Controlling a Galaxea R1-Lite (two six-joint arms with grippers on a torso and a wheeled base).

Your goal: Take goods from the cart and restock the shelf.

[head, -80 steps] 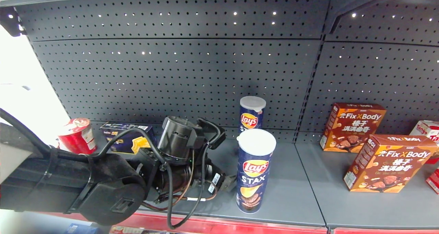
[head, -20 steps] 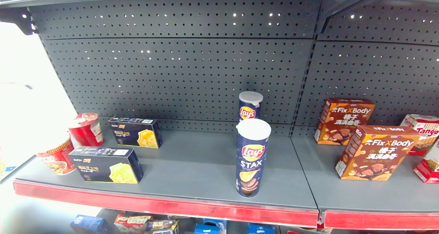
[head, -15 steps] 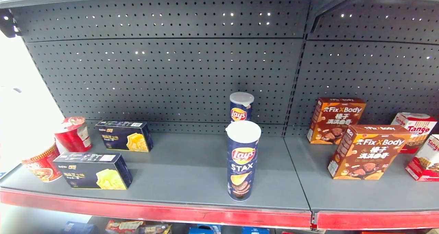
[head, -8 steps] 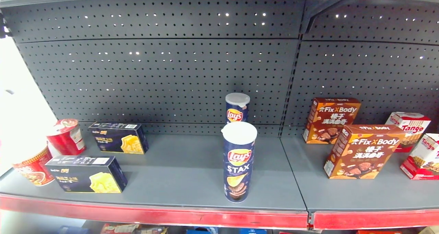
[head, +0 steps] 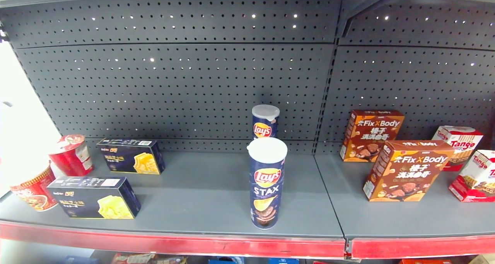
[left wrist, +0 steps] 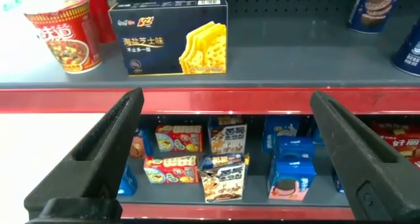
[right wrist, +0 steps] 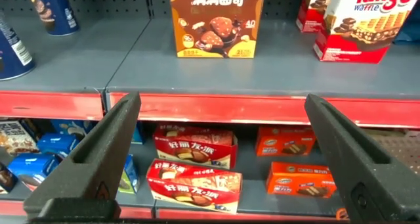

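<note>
My left end effector (left wrist: pixel 226 99) and right end effector (right wrist: pixel 222 100) hang spread apart and empty before the shelf (head: pixel 209 202), likely ready for the next pick. A chip can (head: pixel 266 182) and a cracker box (head: pixel 94 197) stand near its front lip, labels facing shoppers.

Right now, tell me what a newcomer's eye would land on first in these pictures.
First comes the tall dark-blue chip can, upright near the front edge of the grey shelf, with a second can behind it near the pegboard. To its right stand two brown cookie boxes. To its left lie dark-blue cracker boxes beside red noodle cups.
</note>
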